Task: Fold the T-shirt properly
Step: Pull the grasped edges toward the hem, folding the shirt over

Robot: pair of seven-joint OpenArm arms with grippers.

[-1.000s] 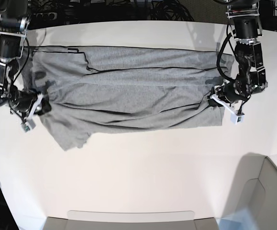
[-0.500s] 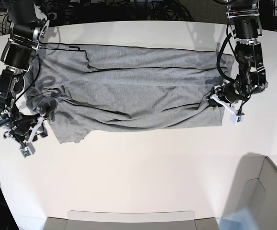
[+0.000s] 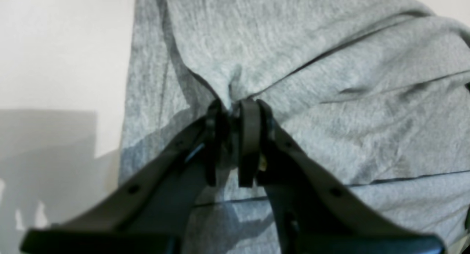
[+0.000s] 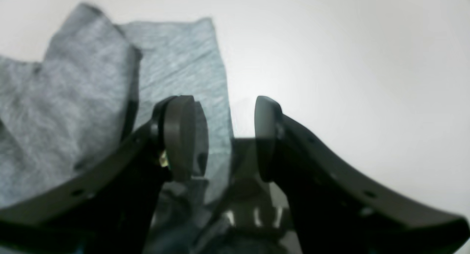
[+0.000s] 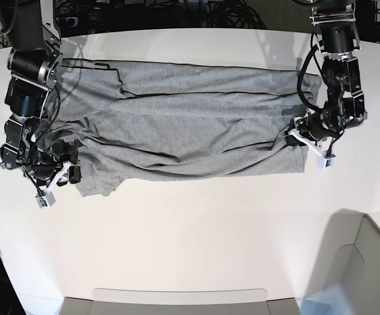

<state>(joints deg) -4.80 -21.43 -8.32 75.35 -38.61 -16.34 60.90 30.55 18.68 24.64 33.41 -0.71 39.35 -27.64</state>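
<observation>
the left gripper (image 3: 233,111) pinches the t-shirt (image 5: 190,121) at its 3 o'clock edge; the right gripper (image 4: 224,136) hangs spread at 8 o'clock on the table (image 5: 196,230).

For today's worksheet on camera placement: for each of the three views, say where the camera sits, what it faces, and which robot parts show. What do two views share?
Base: overhead, looking down on the white table, both arms and the spread T-shirt.
Left wrist: behind the left gripper, pinched on a bunched fold of the shirt.
Right wrist: behind the right gripper, jaws apart over a sleeve edge and bare table.
Shared: base and left wrist both show that pinched shirt edge.
</observation>
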